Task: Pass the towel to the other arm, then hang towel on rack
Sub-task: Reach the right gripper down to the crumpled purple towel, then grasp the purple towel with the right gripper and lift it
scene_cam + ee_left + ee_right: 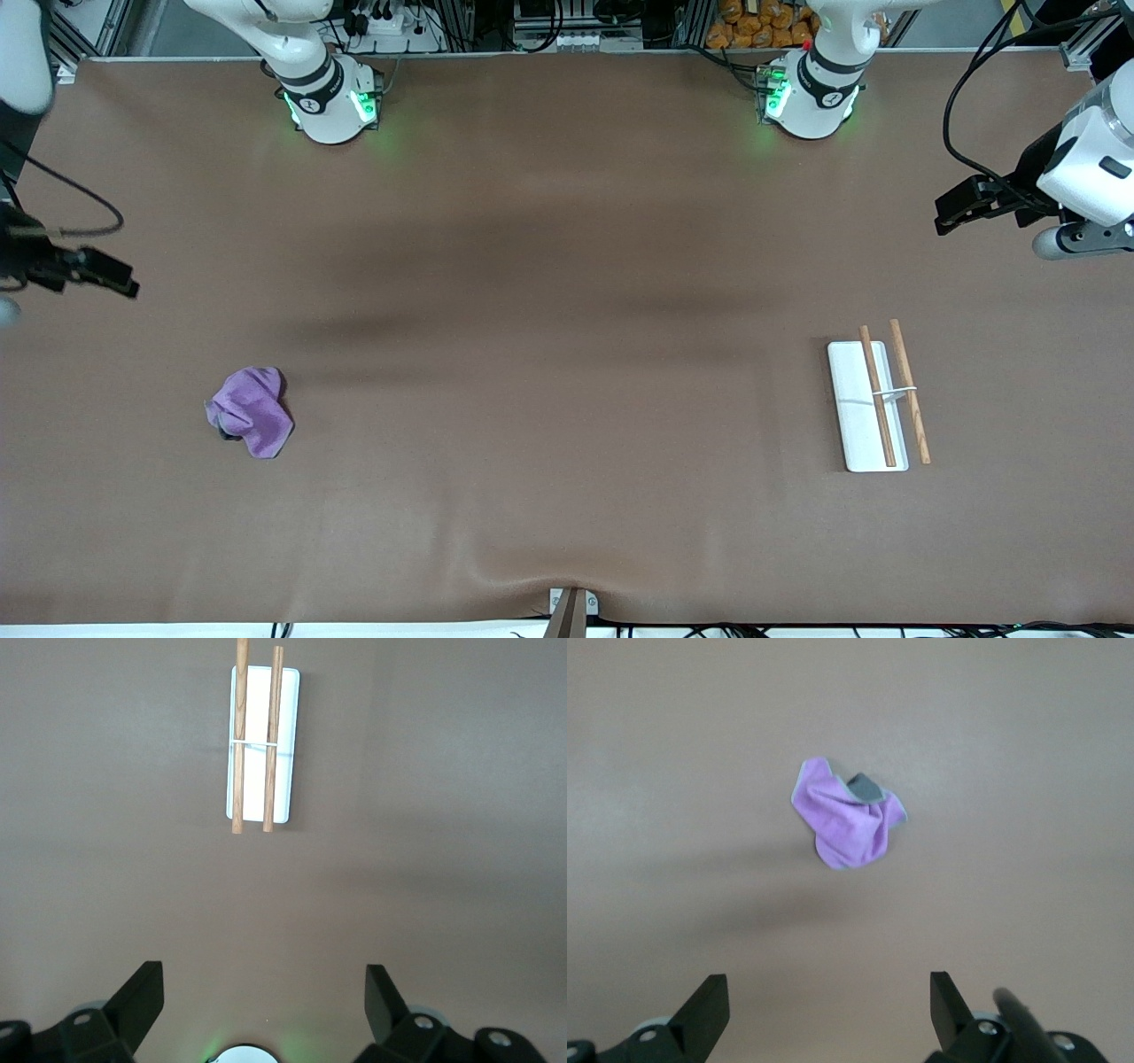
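Both tools hang spread wide and empty: the right tool (824, 1010) over the tabletop (549, 266) at its own end, the left tool (264, 1005) likewise. Nothing is started. One towel (252, 411) lies crumpled toward the right arm's end, one rack (877, 403) toward the left's, well apart.

Front cam high, faces bases; wrist cams look down: left on rack (261, 740), right on towel (846, 815).
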Controlling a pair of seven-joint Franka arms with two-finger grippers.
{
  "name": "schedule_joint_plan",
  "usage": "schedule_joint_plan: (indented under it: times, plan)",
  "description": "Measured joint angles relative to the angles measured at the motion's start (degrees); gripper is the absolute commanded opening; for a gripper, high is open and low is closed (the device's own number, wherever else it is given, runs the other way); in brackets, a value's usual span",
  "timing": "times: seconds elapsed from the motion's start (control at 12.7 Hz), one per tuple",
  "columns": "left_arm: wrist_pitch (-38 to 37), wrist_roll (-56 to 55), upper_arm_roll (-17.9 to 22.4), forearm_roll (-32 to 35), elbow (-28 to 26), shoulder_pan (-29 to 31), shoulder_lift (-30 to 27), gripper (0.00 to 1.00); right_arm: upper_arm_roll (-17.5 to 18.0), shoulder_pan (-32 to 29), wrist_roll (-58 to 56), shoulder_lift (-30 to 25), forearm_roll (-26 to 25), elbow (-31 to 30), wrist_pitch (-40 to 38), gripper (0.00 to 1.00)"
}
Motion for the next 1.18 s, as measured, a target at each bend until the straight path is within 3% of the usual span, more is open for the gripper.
schedule_joint_plan:
  times: [0.79, 1.18]
  plan:
    - [0.8, 0.0, 0.0, 0.0, -0.6, 0.1, 0.6, 1.0, 0.5, 1.6, 0.0, 18.8, 0.1, -0.3, 26.5, 1.0]
    - [1.2, 0.0, 0.0, 0.0, -1.2, 0.1, 0.6, 1.0, 0.4, 1.8, 9.1, 24.6, 0.2, -0.3, 28.1, 1.0]
